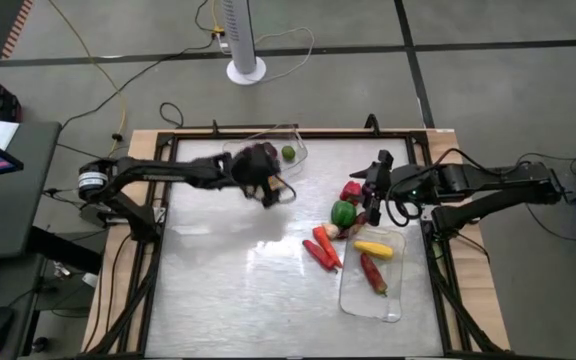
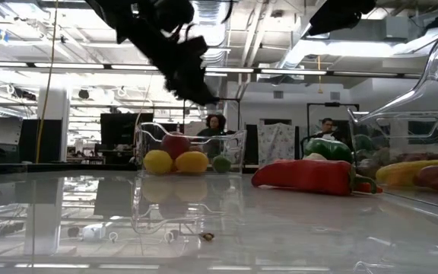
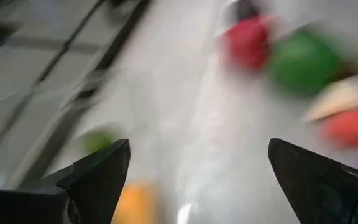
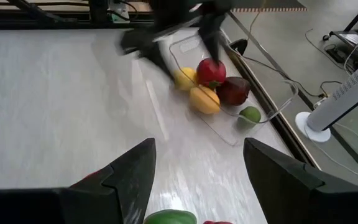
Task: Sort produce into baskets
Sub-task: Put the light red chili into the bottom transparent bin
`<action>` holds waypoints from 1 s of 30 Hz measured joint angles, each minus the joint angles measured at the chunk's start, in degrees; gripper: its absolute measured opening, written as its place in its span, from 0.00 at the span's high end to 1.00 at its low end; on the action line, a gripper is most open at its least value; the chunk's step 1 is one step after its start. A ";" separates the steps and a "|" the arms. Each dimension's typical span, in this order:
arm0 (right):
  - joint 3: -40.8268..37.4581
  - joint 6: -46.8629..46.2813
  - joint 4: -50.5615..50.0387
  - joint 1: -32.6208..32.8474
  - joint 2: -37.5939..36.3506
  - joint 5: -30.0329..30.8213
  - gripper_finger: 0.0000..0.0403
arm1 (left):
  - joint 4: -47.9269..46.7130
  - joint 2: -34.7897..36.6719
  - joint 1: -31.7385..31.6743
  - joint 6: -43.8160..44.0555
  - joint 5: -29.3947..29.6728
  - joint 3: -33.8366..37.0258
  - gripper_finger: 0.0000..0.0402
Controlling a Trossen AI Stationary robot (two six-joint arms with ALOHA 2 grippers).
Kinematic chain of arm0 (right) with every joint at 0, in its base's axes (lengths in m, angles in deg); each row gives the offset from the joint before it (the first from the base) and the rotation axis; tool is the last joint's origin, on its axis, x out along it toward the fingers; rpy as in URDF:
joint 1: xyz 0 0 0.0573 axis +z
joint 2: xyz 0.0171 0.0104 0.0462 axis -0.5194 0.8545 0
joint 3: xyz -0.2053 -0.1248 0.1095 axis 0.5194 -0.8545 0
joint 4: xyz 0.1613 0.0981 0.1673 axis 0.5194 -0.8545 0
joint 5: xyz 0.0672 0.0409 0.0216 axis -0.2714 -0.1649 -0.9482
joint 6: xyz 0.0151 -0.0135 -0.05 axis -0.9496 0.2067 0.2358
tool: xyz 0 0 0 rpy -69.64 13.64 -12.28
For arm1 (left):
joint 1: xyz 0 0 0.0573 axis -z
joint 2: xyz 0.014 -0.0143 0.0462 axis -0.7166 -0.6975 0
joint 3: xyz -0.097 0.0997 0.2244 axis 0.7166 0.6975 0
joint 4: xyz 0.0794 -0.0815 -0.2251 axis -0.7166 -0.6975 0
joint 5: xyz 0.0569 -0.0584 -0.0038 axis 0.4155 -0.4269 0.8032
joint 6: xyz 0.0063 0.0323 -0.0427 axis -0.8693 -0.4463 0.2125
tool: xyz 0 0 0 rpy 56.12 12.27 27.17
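Note:
My left gripper (image 1: 273,190) hangs open and empty just over the near edge of the far clear basket (image 1: 298,140), above the table (image 2: 192,87). That basket holds two yellow fruits (image 4: 204,99), a red apple (image 4: 211,70), a dark purple piece (image 4: 234,90) and a lime (image 1: 288,153). My right gripper (image 1: 370,200) is open and empty beside a red pepper (image 1: 351,190) and a green pepper (image 1: 343,212). Red and orange long pieces (image 1: 320,250) lie on the table. The near basket (image 1: 368,300) holds a yellow piece (image 1: 373,249) and a red chili (image 1: 373,272).
A black frame rail (image 1: 158,250) runs around the table. A white fan base (image 1: 246,68) and cables stand beyond the far edge. Two people (image 2: 215,125) show far off in the room. Bare table top lies at the near left (image 1: 228,290).

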 joint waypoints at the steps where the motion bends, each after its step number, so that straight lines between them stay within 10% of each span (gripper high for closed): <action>1: 0.00 0.27 0.21 -0.36 0.00 0.00 0.33 | 2.07 -0.77 1.46 0.26 -1.08 -0.04 0.08; 12: 0.00 0.83 0.64 -0.78 0.11 0.06 0.33 | 8.10 -13.72 15.05 -7.27 -10.00 -3.64 0.08; 30: 0.00 0.83 0.77 -0.78 0.11 0.02 0.33 | 8.20 -26.79 21.45 -7.99 -0.32 -11.16 0.17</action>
